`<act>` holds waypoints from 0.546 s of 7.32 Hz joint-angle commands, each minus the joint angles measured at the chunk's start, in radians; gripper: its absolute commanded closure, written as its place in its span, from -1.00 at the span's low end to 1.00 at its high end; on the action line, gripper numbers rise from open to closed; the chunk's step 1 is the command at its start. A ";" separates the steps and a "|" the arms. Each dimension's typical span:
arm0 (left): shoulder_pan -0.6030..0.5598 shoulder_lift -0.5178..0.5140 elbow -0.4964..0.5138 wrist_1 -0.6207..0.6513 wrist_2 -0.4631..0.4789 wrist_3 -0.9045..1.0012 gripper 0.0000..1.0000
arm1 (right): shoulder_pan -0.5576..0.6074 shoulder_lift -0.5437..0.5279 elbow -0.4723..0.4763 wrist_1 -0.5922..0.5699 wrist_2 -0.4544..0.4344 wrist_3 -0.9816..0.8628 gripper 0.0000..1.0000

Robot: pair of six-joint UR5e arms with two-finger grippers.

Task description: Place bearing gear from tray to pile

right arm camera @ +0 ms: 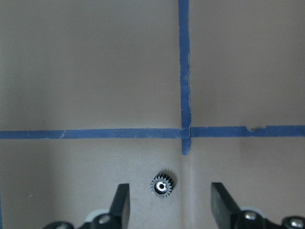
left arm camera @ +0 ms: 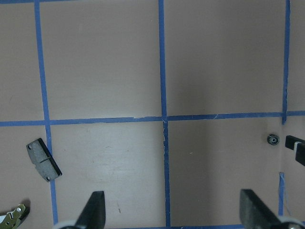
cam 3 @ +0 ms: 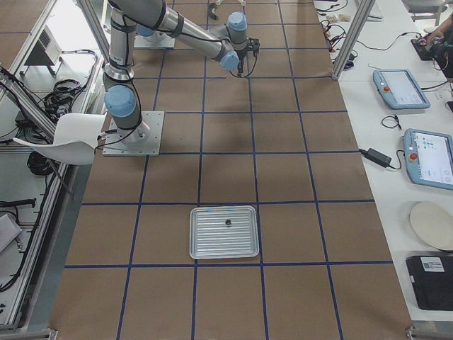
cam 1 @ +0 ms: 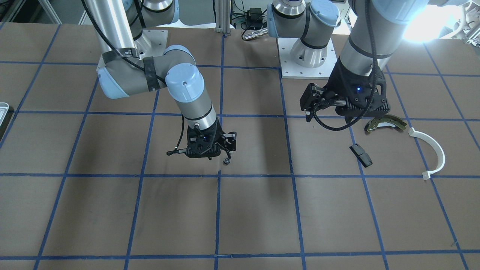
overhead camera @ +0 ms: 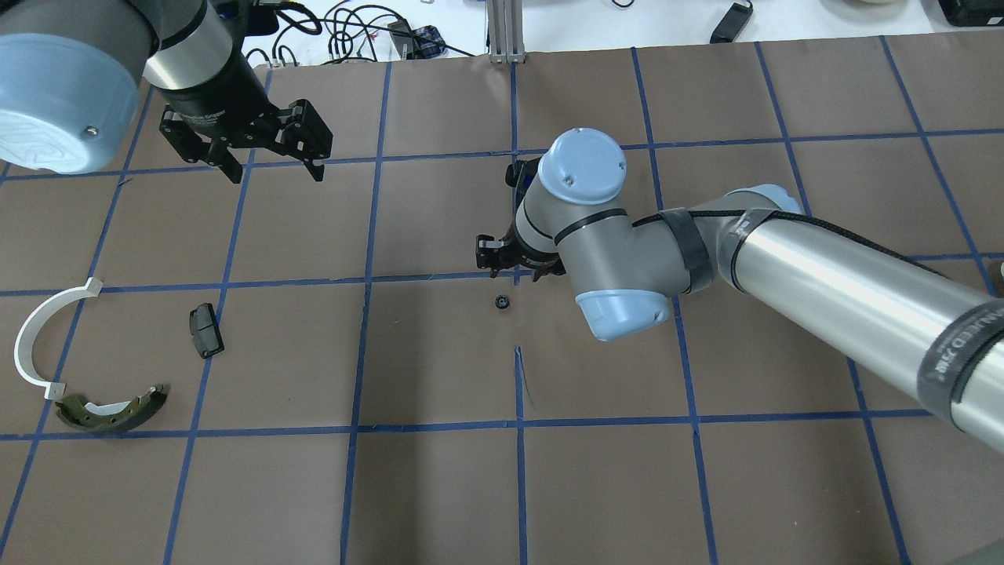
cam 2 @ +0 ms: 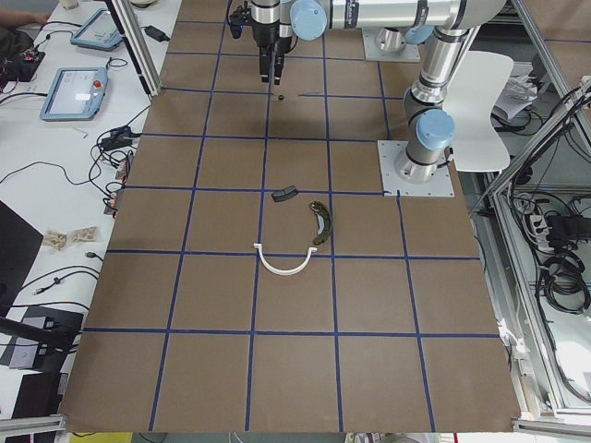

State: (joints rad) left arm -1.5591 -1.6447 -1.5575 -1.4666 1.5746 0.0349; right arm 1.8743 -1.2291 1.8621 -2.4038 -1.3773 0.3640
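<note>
The small dark toothed bearing gear (cam 1: pixel 226 161) lies flat on the brown table near its middle; it also shows in the overhead view (overhead camera: pixel 500 301) and in the right wrist view (right arm camera: pixel 162 185). My right gripper (cam 1: pixel 229 149) is open just above it, and the gear lies below its fingers (right arm camera: pixel 120 202). The pile lies apart, on my left: a brake shoe (overhead camera: pixel 110 412), a white half-ring (overhead camera: pixel 35 329) and a black block (overhead camera: pixel 205 330). My left gripper (overhead camera: pixel 276 163) is open and empty, above the table beside the pile. The tray (cam 3: pixel 224 232) lies far to my right.
A small dark part (cam 3: pixel 228 224) sits on the tray. Blue tape lines (overhead camera: pixel 518 353) grid the brown table. Cables and a metal post (overhead camera: pixel 502 31) line the far edge. The arm bases (cam 1: pixel 305 56) stand on the robot's side.
</note>
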 commanded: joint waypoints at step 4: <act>-0.146 -0.053 -0.082 0.063 -0.037 -0.144 -1.00 | -0.314 -0.288 -0.130 0.487 -0.025 -0.383 -1.00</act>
State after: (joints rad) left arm -1.6246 -1.6709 -1.6115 -1.4324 1.5588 -0.0160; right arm 1.6267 -1.4680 1.7421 -2.0039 -1.3830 0.1028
